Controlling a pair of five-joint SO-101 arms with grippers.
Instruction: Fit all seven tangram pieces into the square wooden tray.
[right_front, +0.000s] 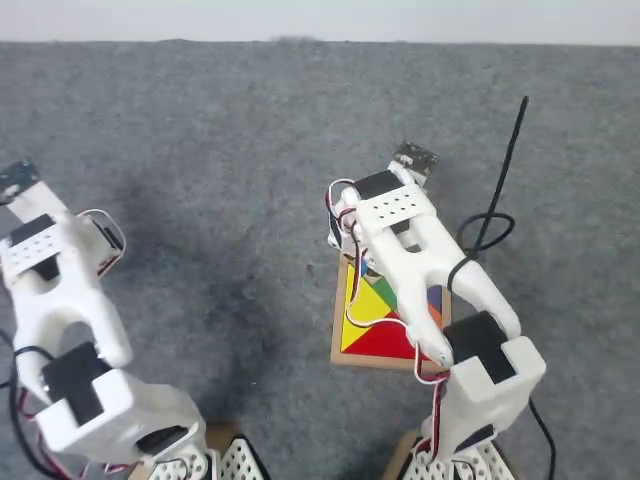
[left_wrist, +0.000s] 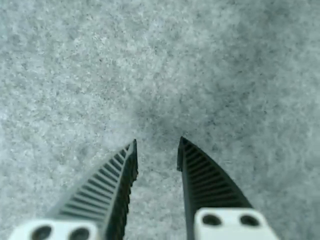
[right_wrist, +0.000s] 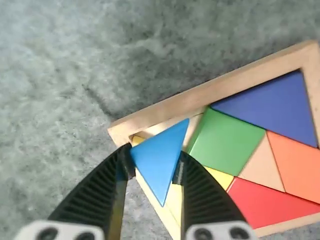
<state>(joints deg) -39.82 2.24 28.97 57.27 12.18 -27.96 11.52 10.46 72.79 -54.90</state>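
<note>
I hold the blue triangle (right_wrist: 157, 156) clamped in the right gripper (right_wrist: 152, 162) over the wooden tray (right_wrist: 200, 97) corner gap; apparently the final piece; next: align, lower flush; left gripper (left_wrist: 156, 147) narrowly parted, holding nothing, above carpet (left_wrist: 75, 60).

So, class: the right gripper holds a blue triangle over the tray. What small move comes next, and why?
Probably lower the light blue triangle, turning it, into the bare corner of the tray: the right gripper clamps it over that gap beside the green square, overlapping the yellow piece.
</note>
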